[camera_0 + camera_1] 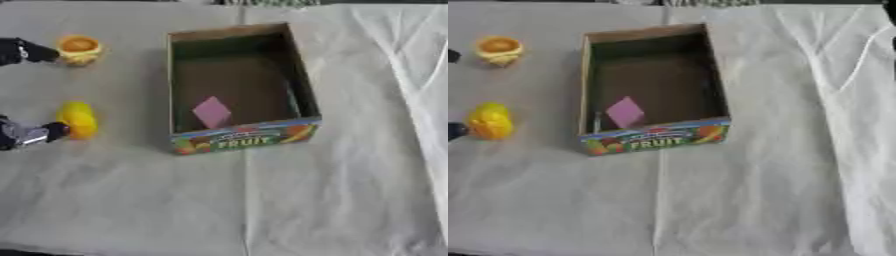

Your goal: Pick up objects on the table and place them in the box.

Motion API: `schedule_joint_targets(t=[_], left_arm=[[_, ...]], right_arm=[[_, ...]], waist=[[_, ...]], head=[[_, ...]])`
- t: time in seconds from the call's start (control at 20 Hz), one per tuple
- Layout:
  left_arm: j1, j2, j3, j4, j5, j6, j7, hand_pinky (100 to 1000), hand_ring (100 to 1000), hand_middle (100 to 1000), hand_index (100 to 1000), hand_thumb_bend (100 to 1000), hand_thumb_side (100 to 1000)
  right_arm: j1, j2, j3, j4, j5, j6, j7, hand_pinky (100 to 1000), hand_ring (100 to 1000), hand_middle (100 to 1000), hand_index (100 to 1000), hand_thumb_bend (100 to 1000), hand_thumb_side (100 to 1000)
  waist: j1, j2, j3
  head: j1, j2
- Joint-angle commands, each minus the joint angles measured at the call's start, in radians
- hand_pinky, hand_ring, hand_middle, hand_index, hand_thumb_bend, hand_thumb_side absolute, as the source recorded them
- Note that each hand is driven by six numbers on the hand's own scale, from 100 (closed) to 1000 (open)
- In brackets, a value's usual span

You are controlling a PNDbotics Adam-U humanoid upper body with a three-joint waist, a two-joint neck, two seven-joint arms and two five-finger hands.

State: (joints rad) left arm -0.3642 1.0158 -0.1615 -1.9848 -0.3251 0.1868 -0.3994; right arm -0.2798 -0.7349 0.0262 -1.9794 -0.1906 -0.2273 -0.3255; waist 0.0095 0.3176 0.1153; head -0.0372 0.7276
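An open cardboard box [249,138] with "FRUIT" printed on its front wall stands in the middle of the table. A pink flat piece [212,112] lies inside it near the front. Left of the box a yellow-orange cup-shaped object [79,49] stands at the far left, and a yellow rounded object [77,119] lies nearer to me. My left hand [26,134] comes in from the left edge, spread open: one black tip is in the air short of the yellow rounded object, and another part [22,51] is short of the cup-shaped object. My right hand is out of sight.
A pale cloth [350,190] covers the table, with folds and wrinkles [842,75] along the right side. The box's tall walls stand between the left-side objects and the right half.
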Motion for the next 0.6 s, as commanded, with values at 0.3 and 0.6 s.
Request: schedule_joint_targets(t=[0.3,0.6], left_arm=[[-0.068,-0.01,-0.047,0.06,-0.041,0.01,-0.077,912,903,853,944,508,343],[-0.103,-0.029,-0.08,0.142,-0.066,0.009,-0.137,919,908,860,946,511,251]], right_arm=[[-0.012,-0.02,-0.005,-0.021,-0.009,-0.003,-0.003,835,776,777,778,100,814],[-0.014,-0.018,-0.004,-0.021,-0.011,-0.004,-0.007,833,772,773,775,100,811]], waist=[[0.002,-0.011,-0.01],[0.006,-0.006,-0.015]], head=[[0.002,-0.012],[0.006,-0.008]])
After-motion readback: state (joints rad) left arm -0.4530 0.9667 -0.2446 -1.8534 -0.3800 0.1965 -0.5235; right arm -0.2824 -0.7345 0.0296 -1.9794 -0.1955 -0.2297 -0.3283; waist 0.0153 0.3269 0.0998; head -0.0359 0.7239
